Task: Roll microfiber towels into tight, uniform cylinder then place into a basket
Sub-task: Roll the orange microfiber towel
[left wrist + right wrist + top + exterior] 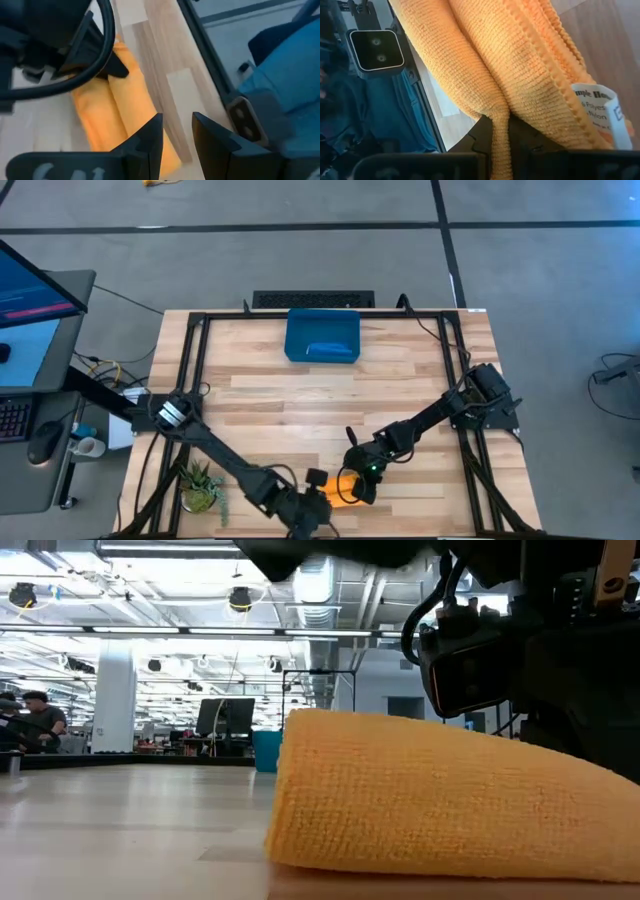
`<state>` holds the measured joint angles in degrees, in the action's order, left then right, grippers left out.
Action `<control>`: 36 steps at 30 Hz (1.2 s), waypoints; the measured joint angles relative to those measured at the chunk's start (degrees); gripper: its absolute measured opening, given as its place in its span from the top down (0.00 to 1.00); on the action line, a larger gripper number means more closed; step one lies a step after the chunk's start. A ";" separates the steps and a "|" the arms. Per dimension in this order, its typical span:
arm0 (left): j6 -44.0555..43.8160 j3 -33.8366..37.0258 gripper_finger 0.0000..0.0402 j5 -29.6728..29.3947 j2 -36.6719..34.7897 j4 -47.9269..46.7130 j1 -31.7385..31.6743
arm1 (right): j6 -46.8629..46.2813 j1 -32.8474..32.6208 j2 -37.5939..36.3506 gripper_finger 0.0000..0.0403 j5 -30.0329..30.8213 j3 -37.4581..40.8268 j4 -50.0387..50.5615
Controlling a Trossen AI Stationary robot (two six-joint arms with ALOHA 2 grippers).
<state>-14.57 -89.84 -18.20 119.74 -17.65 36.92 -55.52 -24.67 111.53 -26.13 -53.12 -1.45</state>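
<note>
The yellow-orange towel [345, 488] lies loosely rolled on the table near its front edge; it fills the lower right of the low view [440, 800]. My right gripper [358, 480] is shut on it. My left gripper [312, 502] is open beside the roll [125, 100], wood showing between its fingers [177, 137]; whether one finger touches the roll I cannot tell. The dark blue basket [300, 330] stands at the table's far middle, with the blue towel [330, 350] rolled inside it. My right gripper pinches a raised fold of the yellow-orange towel [500, 125] between its two fingers, in the crease between two bulging parts of the roll. The towel's underside rests on the table [400, 860]. A white label [600, 110] sticks out of the cloth beside the fingers.
A small potted plant [202, 485] stands at the table's front left corner. A black bar [312, 299] lies behind the basket. A black metal frame [200, 380] runs along the table's sides. Bare wood lies between the basket and the towel.
</note>
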 joint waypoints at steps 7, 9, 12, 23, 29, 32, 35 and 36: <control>-1.16 0.07 0.76 -0.47 4.74 2.44 -2.63 | 0.51 0.00 0.00 0.86 0.00 0.00 -0.07; -2.01 0.08 0.76 0.50 5.56 2.40 -3.37 | 0.75 0.02 0.00 0.85 0.00 0.00 -0.09; -4.04 0.04 0.76 3.60 6.83 2.49 -4.25 | 1.08 0.02 0.00 0.85 0.00 0.02 -0.15; -13.18 -0.27 0.76 2.45 7.48 -5.46 -5.65 | 2.38 -0.60 0.00 0.85 1.04 0.11 -1.39; -16.55 -0.28 0.76 2.80 7.50 -7.27 -6.62 | 4.58 -1.20 0.01 0.81 1.75 0.15 -1.92; -16.76 -0.24 0.76 4.07 7.50 -7.48 -7.37 | 4.64 -1.09 -0.42 0.76 1.70 0.17 -1.66; -16.78 -0.20 0.76 4.15 7.56 -7.62 -7.99 | 6.22 -0.59 -2.04 0.72 1.33 0.28 0.41; -16.78 -0.18 0.76 3.87 7.57 -7.63 -8.17 | 6.95 -0.57 -3.04 0.71 1.94 0.33 1.78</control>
<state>-31.35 -90.02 -14.33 127.31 -25.28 28.75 -48.56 -25.23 108.49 -24.19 -52.80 0.33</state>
